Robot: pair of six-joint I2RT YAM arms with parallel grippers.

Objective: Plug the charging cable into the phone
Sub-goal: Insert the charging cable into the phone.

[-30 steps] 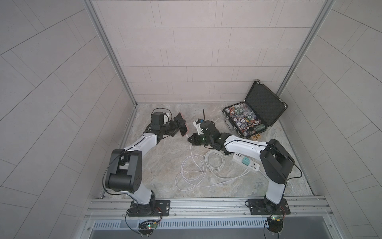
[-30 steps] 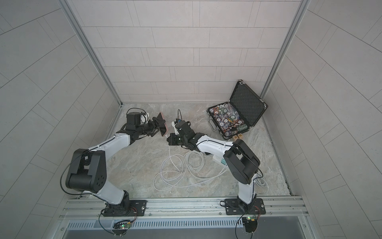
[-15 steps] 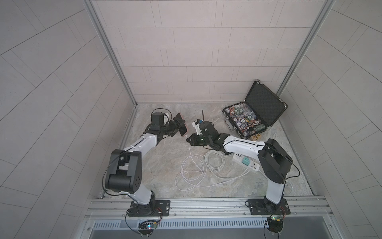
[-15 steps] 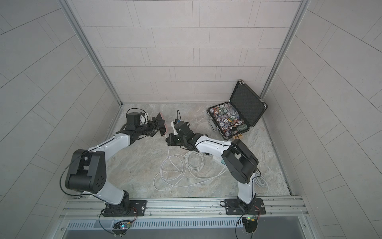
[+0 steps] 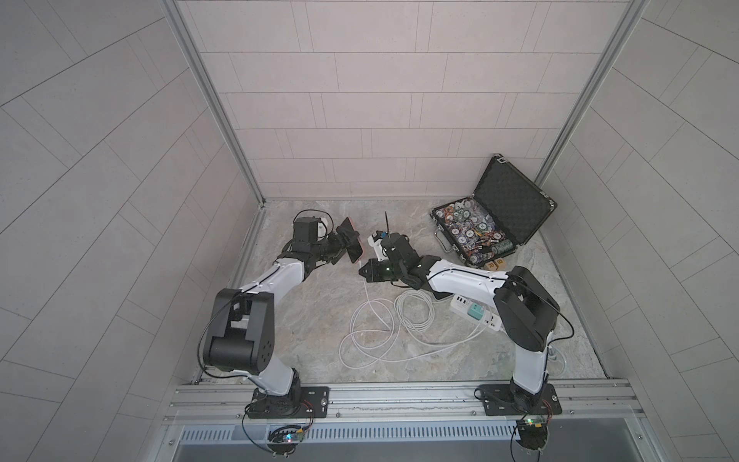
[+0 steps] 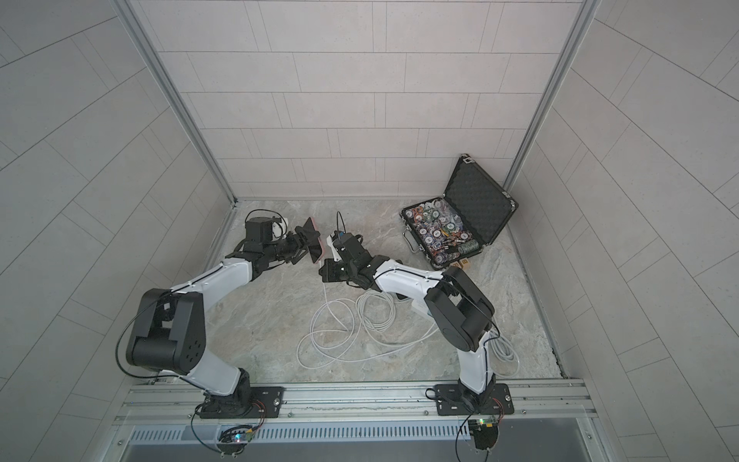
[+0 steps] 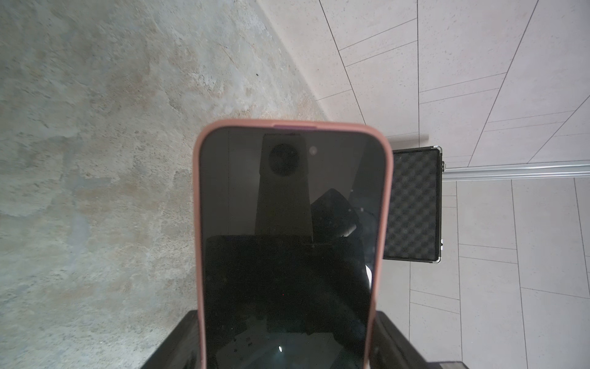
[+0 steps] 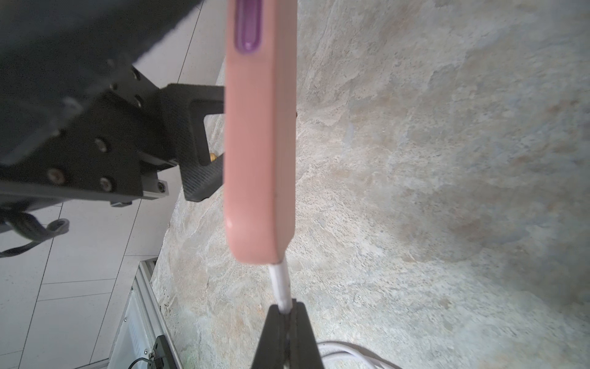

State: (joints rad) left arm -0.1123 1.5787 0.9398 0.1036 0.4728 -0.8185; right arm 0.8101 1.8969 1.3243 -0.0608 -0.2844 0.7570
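Note:
The phone (image 5: 351, 244) (image 6: 314, 244), black screen (image 7: 292, 239) in a coral-pink case (image 8: 260, 143), hangs tilted above the table at the back. My left gripper (image 5: 340, 250) (image 6: 302, 248) (image 7: 287, 351) is shut on it, a finger (image 7: 172, 345) against each long edge. My right gripper (image 5: 366, 272) (image 6: 324, 274) (image 8: 286, 311) is shut on the charging cable's white plug (image 8: 281, 284). The plug's tip meets the phone's lower end; whether it sits in the port is hidden. The rest of the charging cable (image 5: 372, 320) (image 6: 340, 320) lies in loose loops on the table.
An open black case (image 5: 492, 220) (image 6: 460, 224) (image 7: 412, 204) full of chips stands at the back right. A white power strip (image 5: 490, 322) with a teal adapter (image 5: 475, 311) lies under my right arm. Tiled walls close in the left, back and right.
My right gripper has crept a little left towards the phone with the plug. The left arm and the phone have barely moved.

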